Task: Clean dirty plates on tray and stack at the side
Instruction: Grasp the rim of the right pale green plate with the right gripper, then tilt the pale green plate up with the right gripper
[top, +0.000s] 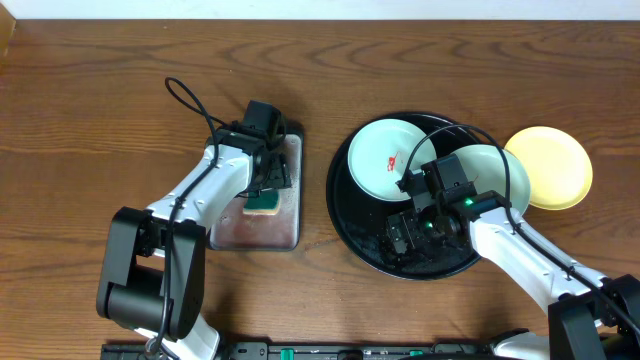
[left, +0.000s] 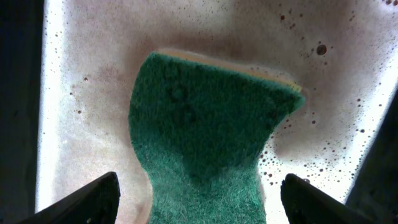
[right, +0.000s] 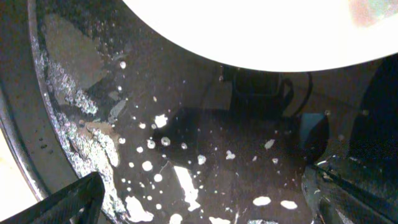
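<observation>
The black tray (top: 360, 225) sat right of the counter's (top: 100, 100) middle, nearer the near edge than the far one; two pale mint-white plates lay inside it. The smeared plate (top: 380, 160), marked with red sauce, rested in the tray's far-left part; the second mint plate (top: 490, 170) lay in its far-right part, partly hidden by the right arm (top: 520, 245). The yellow plate (top: 550, 168) lay outside, toward the counter's right edge, just beside the tray's rim; whether it touched the rim could not be told.

The right fingers (right: 68, 199) were spread wide over the tray's wet black floor (right: 205, 143), which was dotted with white flecks and droplets; they held nothing, and the pale edge of a plate (right: 249, 31) filled the top of the right wrist view.

Left of the counter's middle lay the silver-grey metal tray (top: 285, 225), its surface wet and speckled; the green sponge (left: 205, 155) lay on it. The left fingers (left: 87, 202) stood wide apart on either side of the sponge, with a gap showing at each side; nothing was gripped.
</observation>
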